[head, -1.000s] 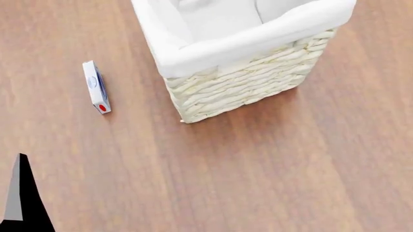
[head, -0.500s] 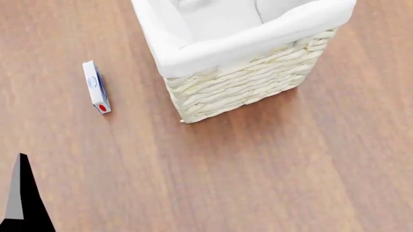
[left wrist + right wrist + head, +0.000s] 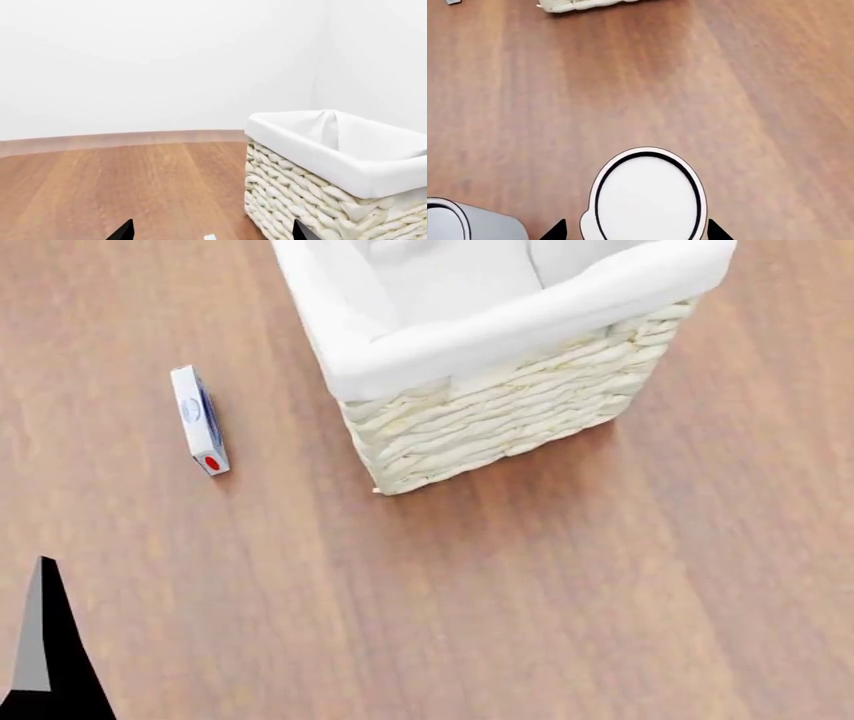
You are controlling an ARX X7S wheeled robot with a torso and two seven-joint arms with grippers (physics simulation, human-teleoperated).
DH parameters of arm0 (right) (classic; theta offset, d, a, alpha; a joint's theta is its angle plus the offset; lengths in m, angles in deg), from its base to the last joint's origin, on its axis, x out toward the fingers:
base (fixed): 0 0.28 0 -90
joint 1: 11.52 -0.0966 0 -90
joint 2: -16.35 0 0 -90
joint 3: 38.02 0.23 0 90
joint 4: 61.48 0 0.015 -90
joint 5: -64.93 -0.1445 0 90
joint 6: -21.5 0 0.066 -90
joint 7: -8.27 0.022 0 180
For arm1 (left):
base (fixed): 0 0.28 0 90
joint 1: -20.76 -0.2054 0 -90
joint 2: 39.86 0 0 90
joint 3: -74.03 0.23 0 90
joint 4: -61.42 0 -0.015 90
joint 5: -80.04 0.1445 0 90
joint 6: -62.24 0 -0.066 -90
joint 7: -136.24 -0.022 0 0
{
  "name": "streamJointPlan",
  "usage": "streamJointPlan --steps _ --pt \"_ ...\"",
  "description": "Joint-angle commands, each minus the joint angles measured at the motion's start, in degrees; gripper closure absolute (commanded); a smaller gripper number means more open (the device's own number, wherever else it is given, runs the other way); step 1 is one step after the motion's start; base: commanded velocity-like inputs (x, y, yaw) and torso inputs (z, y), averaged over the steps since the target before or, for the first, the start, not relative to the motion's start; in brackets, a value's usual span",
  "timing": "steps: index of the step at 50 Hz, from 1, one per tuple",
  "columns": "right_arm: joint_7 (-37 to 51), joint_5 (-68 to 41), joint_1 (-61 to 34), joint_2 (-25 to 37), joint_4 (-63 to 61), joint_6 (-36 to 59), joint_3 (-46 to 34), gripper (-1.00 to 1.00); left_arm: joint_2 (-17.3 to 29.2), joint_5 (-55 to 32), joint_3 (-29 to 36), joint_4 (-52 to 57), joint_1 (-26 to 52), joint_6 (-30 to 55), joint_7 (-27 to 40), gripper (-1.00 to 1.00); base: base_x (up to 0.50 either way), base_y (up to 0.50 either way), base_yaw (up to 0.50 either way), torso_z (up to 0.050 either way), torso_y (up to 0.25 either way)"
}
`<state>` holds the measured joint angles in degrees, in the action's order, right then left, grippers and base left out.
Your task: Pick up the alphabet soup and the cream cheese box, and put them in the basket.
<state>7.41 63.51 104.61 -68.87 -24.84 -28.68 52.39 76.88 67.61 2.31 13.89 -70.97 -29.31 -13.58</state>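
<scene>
right gripper (image 3: 635, 233) sits spread around a pale can top (image 3: 647, 194), box (image 3: 199, 420) left of the basket (image 3: 507, 410), left gripper (image 3: 208, 232) spread too

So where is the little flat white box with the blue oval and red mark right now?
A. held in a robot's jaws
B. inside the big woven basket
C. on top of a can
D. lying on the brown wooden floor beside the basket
D: in the head view the small flat white box with the blue oval and red mark lies on the brown wooden floor, apart from the cream woven wicker basket.
</scene>
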Motion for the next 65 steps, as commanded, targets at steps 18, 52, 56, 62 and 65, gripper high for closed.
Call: streamJointPlan --steps 18,52,56,62,65 --pt "1.7 -1.6 -3.5 2.9 4.9 -1.6 -0.8 -1.0 0.5 0.6 -0.5 0.9 0.0 1.2 1.3 -1.0 0.0 0.0 0.0 0.0 0.0" --pt "2.4 -3.8 -5.7 4.8 8.5 -3.4 -0.5 1.0 0.3 1.9 0.1 0.2 0.4 1.9 2.2 -1.0 0.0 0.0 0.0 0.0 0.0" --pt "3.1 -3.3 -6.1 5.5 4.8 -2.1 -0.5 1.0 0.3 1.9 0.1 0.2 0.3 1.9 2.3 -1.0 0.0 0.0 0.0 0.0 0.0" --pt "4.9 -0.4 -8.3 7.7 -2.5 0.9 -1.0 1.0 0.3 1.6 0.2 -0.1 0.4 1.6 2.2 -1.0 0.0 0.0 0.0 0.0 0.0" --pt "5.8 0.4 -10.9 9.0 -6.6 5.7 -1.3 1.0 0.3 1.5 0.2 -0.1 0.5 1.7 2.2 -1.0 0.0 0.0 0.0 0.0 0.0"
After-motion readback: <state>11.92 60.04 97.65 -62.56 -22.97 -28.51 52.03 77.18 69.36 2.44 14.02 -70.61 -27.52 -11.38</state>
